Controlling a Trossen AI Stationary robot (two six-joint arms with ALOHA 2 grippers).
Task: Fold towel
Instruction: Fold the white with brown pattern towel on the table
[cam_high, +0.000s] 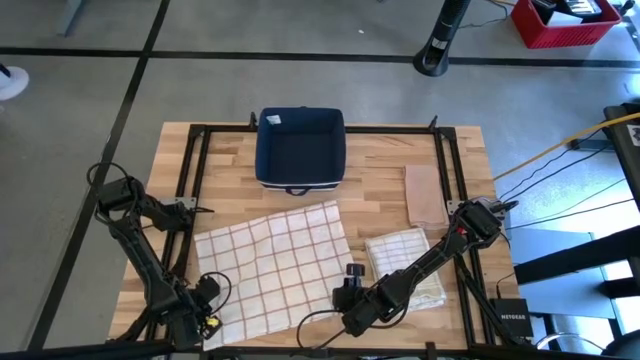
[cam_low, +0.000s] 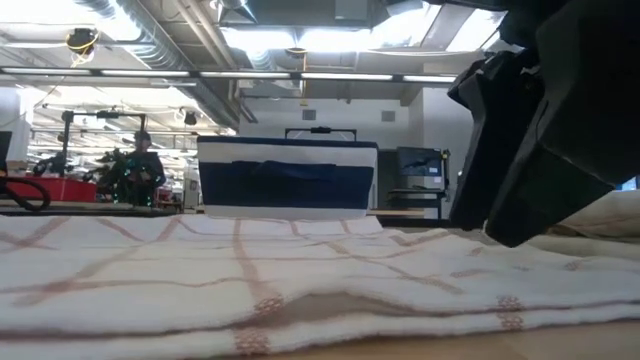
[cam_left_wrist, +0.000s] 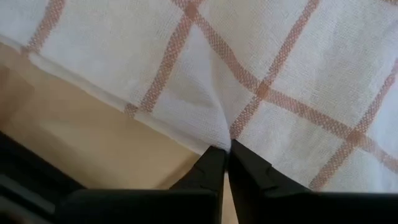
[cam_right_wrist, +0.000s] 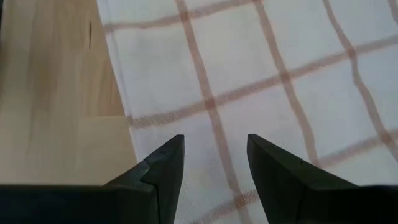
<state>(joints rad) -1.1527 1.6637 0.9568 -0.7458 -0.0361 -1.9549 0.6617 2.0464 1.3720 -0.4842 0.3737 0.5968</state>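
Note:
A white towel (cam_high: 270, 265) with thin red-brown checks lies spread flat on the wooden table (cam_high: 380, 170). My left gripper (cam_high: 205, 292) is at the towel's left edge and is shut on it (cam_left_wrist: 227, 152). At the towel's right edge, my right gripper (cam_high: 350, 275) stands open. In the right wrist view its fingers (cam_right_wrist: 214, 149) straddle a strip of cloth just inside the hem (cam_right_wrist: 121, 93). Whether they touch the cloth cannot be told. In the low view the towel (cam_low: 300, 270) fills the foreground. My left gripper pinches the towel's left hem (cam_left_wrist: 214, 134) between its two fingertips, coming from above and pointing down. The cloth puckers into a small ridge (cam_left_wrist: 208, 93) running away from the fingertips. The rest of the towel lies flat on the table.
A dark blue bin (cam_high: 300, 148) stands at the table's far side. To the right of the spread towel lies a second, folded checked towel (cam_high: 405, 265), with a folded brown cloth (cam_high: 425, 195) beyond it. A black frame (cam_high: 190, 180) edges the table.

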